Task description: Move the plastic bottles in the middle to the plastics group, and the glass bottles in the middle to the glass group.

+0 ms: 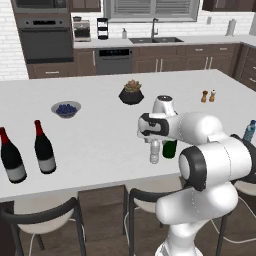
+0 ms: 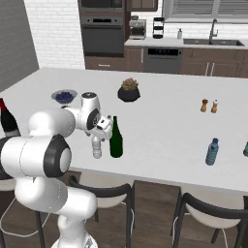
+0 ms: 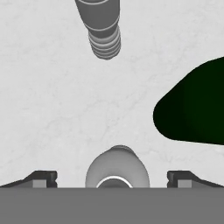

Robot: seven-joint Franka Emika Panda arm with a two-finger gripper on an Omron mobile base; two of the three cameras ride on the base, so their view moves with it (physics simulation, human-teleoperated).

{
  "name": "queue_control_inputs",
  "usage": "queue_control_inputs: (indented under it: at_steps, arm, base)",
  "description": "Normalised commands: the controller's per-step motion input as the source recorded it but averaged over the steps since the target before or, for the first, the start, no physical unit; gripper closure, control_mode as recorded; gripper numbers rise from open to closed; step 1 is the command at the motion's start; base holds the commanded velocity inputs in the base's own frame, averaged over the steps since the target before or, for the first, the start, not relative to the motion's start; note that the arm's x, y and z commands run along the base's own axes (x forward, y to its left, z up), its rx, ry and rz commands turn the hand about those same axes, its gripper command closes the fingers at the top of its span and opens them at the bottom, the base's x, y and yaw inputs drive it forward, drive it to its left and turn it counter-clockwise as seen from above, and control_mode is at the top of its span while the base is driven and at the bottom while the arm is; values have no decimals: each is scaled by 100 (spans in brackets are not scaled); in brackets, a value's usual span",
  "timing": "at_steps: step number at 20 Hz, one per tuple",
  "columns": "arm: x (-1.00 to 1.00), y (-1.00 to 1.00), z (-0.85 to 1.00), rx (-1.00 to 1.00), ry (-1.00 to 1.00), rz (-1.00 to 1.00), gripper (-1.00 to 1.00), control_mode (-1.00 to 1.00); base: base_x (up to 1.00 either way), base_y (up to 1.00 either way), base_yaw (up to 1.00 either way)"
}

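A small clear plastic bottle (image 1: 155, 152) (image 2: 97, 147) stands near the counter's front edge, and my gripper (image 1: 153, 141) (image 2: 97, 136) hangs open right above it. In the hand view its white-capped top (image 3: 117, 168) sits between my two fingertips (image 3: 42, 178), untouched. A second clear plastic bottle (image 3: 104, 30) stands farther off. The dark-green glass bottle (image 2: 115, 138) (image 1: 170, 148) (image 3: 197, 109) stands upright right beside the first. The glass group, two black wine bottles (image 1: 44, 148) with red tops, is at the left end. The plastics group's teal bottle (image 2: 211, 152) (image 1: 249, 131) stands far right.
A bowl of blueberries (image 1: 66, 108), a potted plant (image 1: 131, 93) and salt and pepper shakers (image 1: 208, 96) stand further back on the white counter (image 1: 100, 140). Stools (image 1: 40, 215) sit below the front edge. Open counter lies between the middle bottles and both groups.
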Motion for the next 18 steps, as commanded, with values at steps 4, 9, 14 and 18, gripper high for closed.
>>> queue_control_inputs:
  at_steps: [4, 9, 14, 18]
  arm:
    - [0, 0, 0, 0, 0, 0, 100, -100]
    - [-2, 0, 0, 0, -1, 0, 100, -100]
    - [-35, 14, 17, 0, -8, 1, 100, -100]
    - [-62, 17, 38, 0, -8, 1, 100, -100]
  base:
    - [0, 0, 0]
    - [0, 0, 0]
    - [0, 0, 0]
    - [0, 0, 0]
